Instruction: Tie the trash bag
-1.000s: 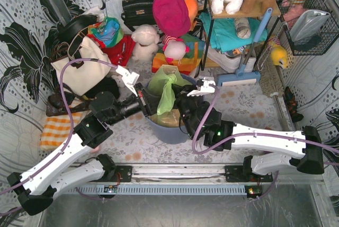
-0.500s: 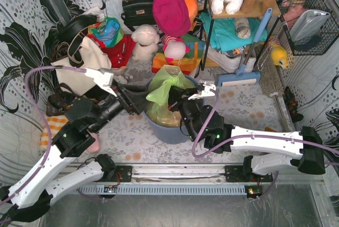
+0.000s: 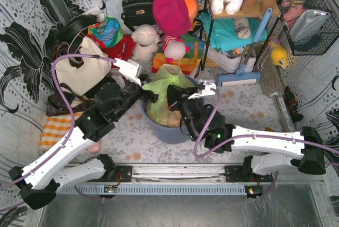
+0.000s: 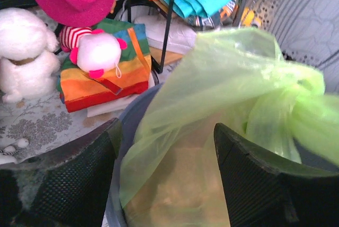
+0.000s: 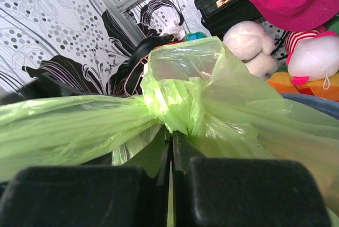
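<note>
The trash bag [image 3: 159,100], lime-green with tan waste showing through, sits in a round blue-grey bin [image 3: 169,132]. Its top is bunched into a knot [image 5: 177,102], with a stretched tail running left in the right wrist view. My right gripper [image 3: 175,99] is shut on a thin fold of the plastic just under the knot [image 5: 172,137]. Against the bag's left side my left gripper [image 3: 150,96] is open. Its two fingers straddle the bag's wall and the bin's rim [image 4: 127,126], and the bag [image 4: 212,105] lies loose between them, not pinched.
A cream tote bag [image 3: 79,71] stands at the left and an orange striped cloth [image 3: 53,129] lies near the left arm. Stuffed toys [image 3: 145,42], a rainbow cloth [image 3: 167,60] and a black shelf rack [image 3: 209,36] crowd behind the bin. A blue mop [image 3: 238,76] lies at the right.
My left gripper swung out to the left while shut, then came back against the bag's left side and opened. The right gripper stayed shut on the plastic.
</note>
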Robot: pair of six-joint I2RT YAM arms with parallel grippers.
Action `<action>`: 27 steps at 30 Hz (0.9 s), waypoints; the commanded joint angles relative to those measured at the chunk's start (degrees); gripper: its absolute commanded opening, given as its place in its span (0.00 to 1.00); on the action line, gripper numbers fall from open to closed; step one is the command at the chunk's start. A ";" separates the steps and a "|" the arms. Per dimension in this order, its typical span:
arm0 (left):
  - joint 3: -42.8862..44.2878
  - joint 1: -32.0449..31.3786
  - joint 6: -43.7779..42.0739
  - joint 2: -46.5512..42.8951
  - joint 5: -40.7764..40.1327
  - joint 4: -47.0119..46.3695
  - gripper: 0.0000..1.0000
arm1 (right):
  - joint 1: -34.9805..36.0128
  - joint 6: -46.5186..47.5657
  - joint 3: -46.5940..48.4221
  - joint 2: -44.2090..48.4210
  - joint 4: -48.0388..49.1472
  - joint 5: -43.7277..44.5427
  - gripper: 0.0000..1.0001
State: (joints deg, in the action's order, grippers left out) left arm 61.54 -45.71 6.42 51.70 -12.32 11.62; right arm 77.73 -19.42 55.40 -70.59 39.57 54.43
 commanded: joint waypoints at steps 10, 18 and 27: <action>-10.01 -0.17 -7.51 -3.70 8.66 -22.73 0.71 | 0.22 -0.27 3.16 -0.34 -0.48 -1.00 0.00; -10.05 -0.17 -7.16 -1.55 11.11 -23.16 0.21 | 0.22 0.36 2.35 -0.77 1.12 -1.35 0.00; -10.98 -0.17 -3.57 -6.57 20.34 -18.30 0.00 | 0.22 3.70 -0.15 -1.67 6.50 0.61 0.00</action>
State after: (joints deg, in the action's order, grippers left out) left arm 51.44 -45.71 0.62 48.95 3.33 -5.76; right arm 77.73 -17.61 56.49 -72.01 41.58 53.82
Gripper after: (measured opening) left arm 0.009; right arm 0.003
